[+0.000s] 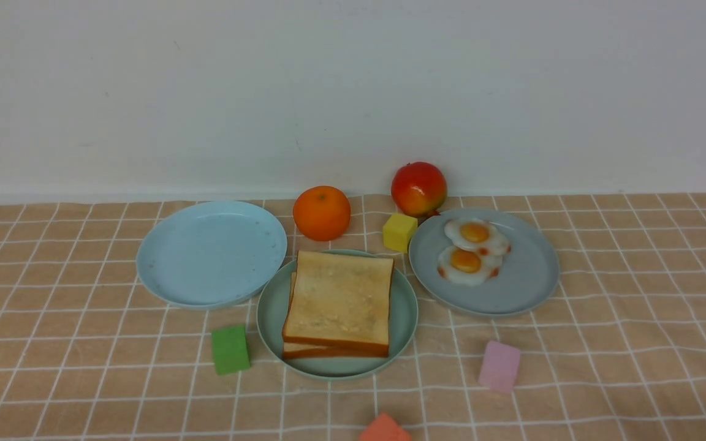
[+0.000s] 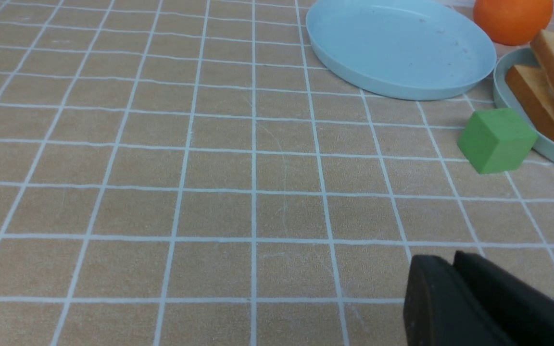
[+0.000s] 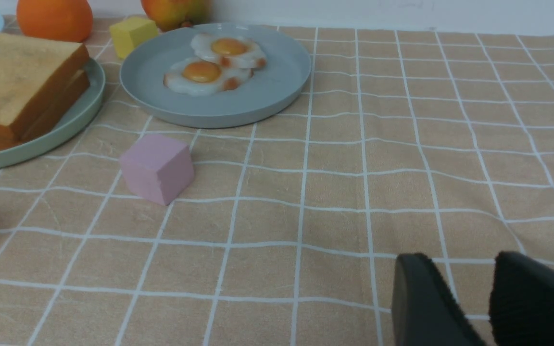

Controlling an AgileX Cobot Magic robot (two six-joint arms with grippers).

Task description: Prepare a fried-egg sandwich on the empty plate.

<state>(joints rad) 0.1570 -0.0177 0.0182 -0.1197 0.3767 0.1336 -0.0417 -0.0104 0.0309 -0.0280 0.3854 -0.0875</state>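
Front view: the round mint-green plastic plate (image 1: 267,318) sits at the centre of the tan checked tablecloth (image 1: 635,343), carrying two stacked square slices of golden toy toast (image 1: 339,300). A pale blue speckled plate (image 1: 211,252) lies to its left; a grey-blue plate (image 1: 512,294) holding two toy fried eggs (image 1: 470,251) lies to its right. Neither arm appears.

Left wrist view: the left gripper (image 2: 455,288) hangs over bare cloth, its black fingers (image 2: 431,307) pressed together, holding nothing. A green foam cube (image 2: 496,139) rests just beside the mint-green plate.

Right wrist view: the right gripper (image 3: 464,298) hangs over cloth, fingers (image 3: 421,298) parted by a clear gap, empty. A pink foam cube (image 3: 157,168) sits near both plates.
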